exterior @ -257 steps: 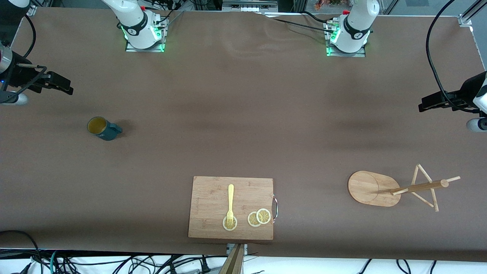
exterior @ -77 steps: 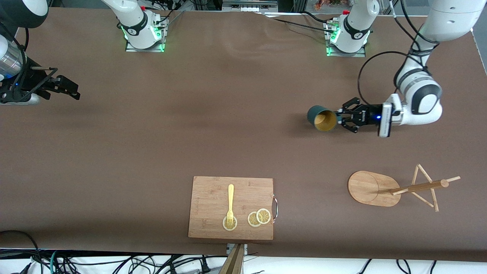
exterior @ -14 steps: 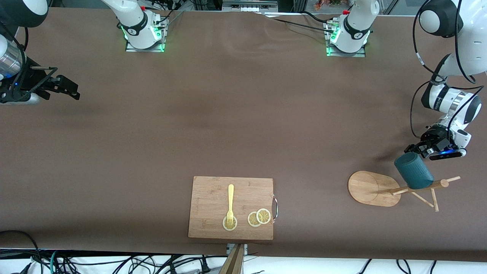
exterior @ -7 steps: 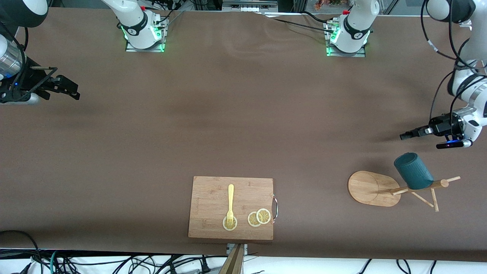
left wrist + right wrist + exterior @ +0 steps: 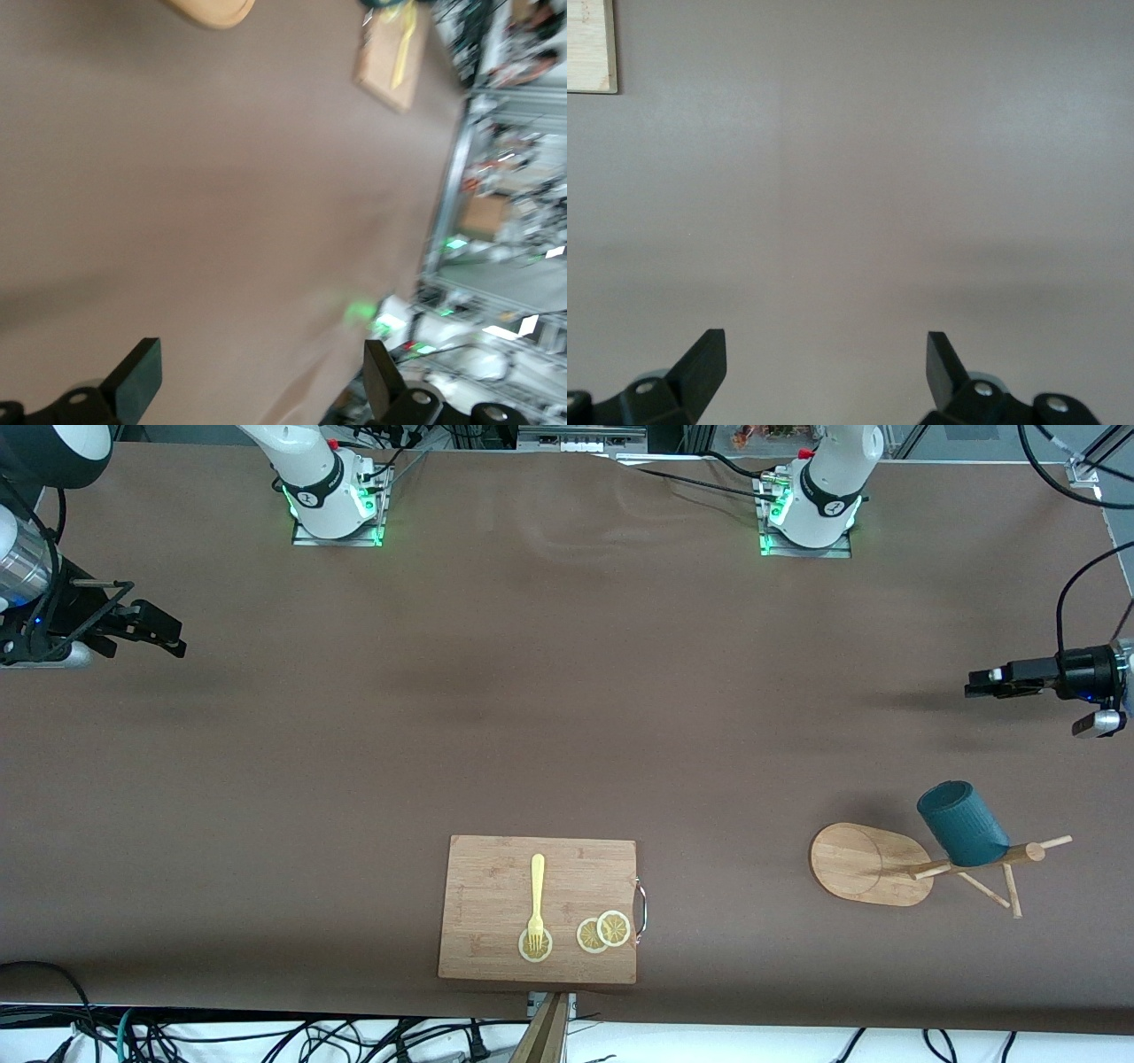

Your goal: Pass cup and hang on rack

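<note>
Front view: my right tool (image 5: 173,639), at nine o'clock, waits released. The cup (image 5: 961,823) hangs mouth-down on the rack (image 5: 873,864) at four o'clock; a shallow hook could let it slip. My left tool (image 5: 979,683), at three o'clock, is released over bare worktop (image 5: 567,708).

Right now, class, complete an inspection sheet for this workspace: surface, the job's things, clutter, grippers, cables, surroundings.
Surface: brown table, bare in the middle.
Job's things: cup hangs mouth-down on the rack, at the left arm's end.
Clutter: cutting board with fork and lemon slices, near the front camera.
Grippers: left gripper open, empty, over bare table; right gripper open, empty, waiting.
Cables: bundle below the table's near edge.
Surroundings: metal framing.
</note>
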You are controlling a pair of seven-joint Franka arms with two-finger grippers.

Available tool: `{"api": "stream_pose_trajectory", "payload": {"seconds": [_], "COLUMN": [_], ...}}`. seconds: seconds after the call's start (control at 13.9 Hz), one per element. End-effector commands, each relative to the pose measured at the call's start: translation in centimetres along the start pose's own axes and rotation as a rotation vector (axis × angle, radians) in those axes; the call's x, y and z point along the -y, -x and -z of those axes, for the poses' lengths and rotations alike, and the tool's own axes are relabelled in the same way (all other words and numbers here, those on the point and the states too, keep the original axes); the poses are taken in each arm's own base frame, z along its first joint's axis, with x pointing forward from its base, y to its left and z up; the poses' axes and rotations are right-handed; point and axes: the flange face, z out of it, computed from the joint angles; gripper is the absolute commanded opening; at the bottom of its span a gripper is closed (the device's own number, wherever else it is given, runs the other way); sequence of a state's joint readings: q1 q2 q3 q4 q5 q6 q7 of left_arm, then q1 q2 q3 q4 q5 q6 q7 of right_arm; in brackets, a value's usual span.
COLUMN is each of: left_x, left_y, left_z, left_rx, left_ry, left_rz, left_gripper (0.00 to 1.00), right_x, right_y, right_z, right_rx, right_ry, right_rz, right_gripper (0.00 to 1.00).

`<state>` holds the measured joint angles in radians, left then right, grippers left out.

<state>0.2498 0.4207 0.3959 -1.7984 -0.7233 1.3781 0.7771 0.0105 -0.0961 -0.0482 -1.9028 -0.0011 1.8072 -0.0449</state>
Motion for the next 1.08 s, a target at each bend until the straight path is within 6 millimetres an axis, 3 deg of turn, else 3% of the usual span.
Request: {"api": "stream_pose_trajectory", "payload": {"seconds": [0.0,0.07,0.29,0.43,0.65,0.86,1.0], "left_x": [-7.0,-9.2,-17.1,-22.5,-31.2,-35.7,-38.5], "left_y": [-1.2,-2.1,-4.8,-5.5,-6.7,-6.4,-4.0], "left_z": [1.0,1.4,-1.5,-1.8,-2.7,-1.0,0.4], "left_rx": [0.083,0.100,0.161,0.115,0.086,0.010,-0.060], "left_ry": [-0.248,-0.337,-0.566,-0.674,-0.893,-0.926,-0.918], "left_rz": [0.033,0.080,0.101,0.112,-0.039,-0.105,-0.081], "left_gripper": [1.00,1.00,1.00,1.00,1.00,1.00,1.00], "right_x": [-0.1,-0.1,-0.1,-0.1,-0.1,-0.1,-0.1], "right_y": [-0.3,-0.3,-0.3,-0.3,-0.3,-0.3,-0.3], "right_z": [0.5,0.5,0.5,0.5,0.5,0.5,0.5], "right_rx": [-0.003,-0.003,-0.003,-0.003,-0.003,-0.003,-0.003], "right_ry": [-0.004,-0.004,-0.004,-0.004,-0.004,-0.004,-0.004], "right_rz": [0.013,0.013,0.011,0.011,0.011,0.011,0.011], "right_gripper": [1.00,1.00,1.00,1.00,1.00,1.00,1.00]}}
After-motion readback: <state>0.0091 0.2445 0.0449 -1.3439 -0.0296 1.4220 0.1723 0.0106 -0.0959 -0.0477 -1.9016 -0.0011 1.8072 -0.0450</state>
